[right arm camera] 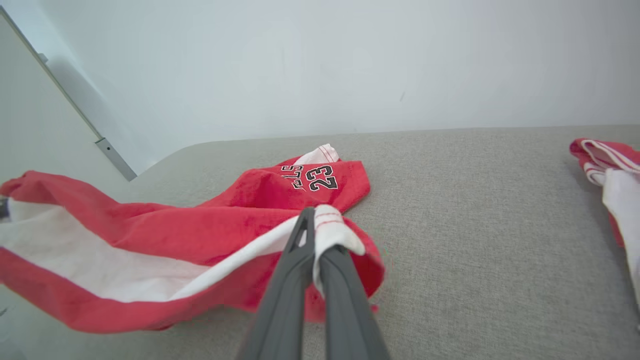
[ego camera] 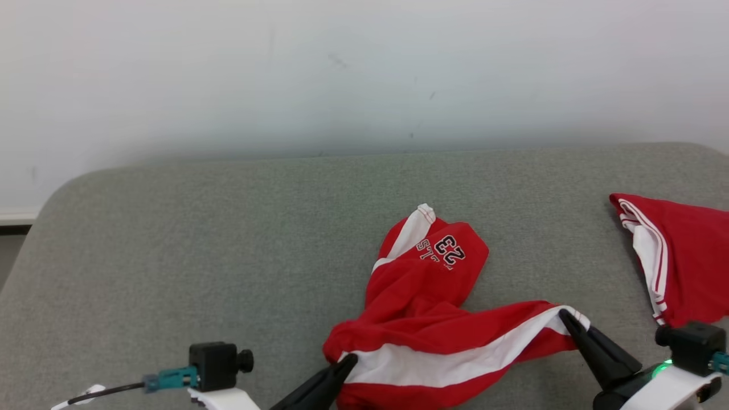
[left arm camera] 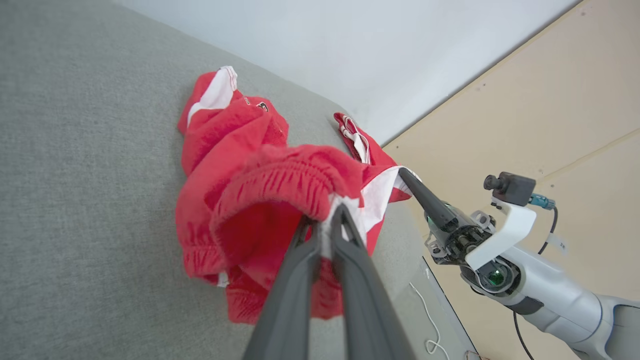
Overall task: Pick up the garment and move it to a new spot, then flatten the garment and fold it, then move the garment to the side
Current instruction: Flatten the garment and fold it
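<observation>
The garment (ego camera: 433,319) is a pair of red shorts with a white side stripe and a black "23" print, crumpled on the grey cushion (ego camera: 228,239). My left gripper (ego camera: 348,362) is shut on its elastic waistband at the lower left; in the left wrist view its fingers (left arm camera: 327,220) pinch red and white cloth (left arm camera: 270,195). My right gripper (ego camera: 565,314) is shut on the white-striped hem at the right end, and in the right wrist view it (right arm camera: 316,225) clamps that white edge (right arm camera: 332,227). The stretch between both grippers hangs slightly raised.
A second red and white garment (ego camera: 678,262) lies at the cushion's right edge, also seen as cloth (right arm camera: 612,175) at the right of the right wrist view. A white wall (ego camera: 364,74) rises behind the cushion. A beige panel (left arm camera: 550,115) stands beyond the cushion's end.
</observation>
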Motion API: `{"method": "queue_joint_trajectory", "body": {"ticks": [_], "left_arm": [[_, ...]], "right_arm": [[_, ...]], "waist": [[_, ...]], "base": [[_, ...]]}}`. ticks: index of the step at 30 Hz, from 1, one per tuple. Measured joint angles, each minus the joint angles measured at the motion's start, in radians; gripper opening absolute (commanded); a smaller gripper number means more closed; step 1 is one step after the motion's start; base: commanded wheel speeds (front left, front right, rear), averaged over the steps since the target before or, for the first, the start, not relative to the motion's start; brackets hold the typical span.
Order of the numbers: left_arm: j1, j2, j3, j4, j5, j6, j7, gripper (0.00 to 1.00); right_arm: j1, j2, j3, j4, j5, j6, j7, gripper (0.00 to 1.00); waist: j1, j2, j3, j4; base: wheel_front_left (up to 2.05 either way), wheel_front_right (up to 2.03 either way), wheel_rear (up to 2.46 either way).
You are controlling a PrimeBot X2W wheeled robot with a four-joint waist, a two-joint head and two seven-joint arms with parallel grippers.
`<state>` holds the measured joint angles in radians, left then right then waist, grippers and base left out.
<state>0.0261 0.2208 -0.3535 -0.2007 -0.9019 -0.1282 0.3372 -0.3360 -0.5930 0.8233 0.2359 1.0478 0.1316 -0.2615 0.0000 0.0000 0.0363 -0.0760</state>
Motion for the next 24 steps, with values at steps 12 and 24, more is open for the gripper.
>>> {"method": "queue_joint_trajectory", "body": {"ticks": [12,24], "left_arm": [[0.031,0.009,0.044,-0.203,-0.07,0.016,0.014,0.0],[0.035,0.044,0.075,-0.373,-0.077,0.038,0.037,0.0]], "right_arm": [[0.133,-0.134,-0.152,-0.331,0.093,0.0,-0.001,0.0],[0.279,-0.29,-0.385,-0.622,0.204,0.0,-0.001,0.0]], "waist": [[0.0,0.0,-0.045,-0.061],[0.0,0.0,-0.061,-0.102]], "base": [[0.0,0.0,0.0],[0.0,0.0,0.0]]}}
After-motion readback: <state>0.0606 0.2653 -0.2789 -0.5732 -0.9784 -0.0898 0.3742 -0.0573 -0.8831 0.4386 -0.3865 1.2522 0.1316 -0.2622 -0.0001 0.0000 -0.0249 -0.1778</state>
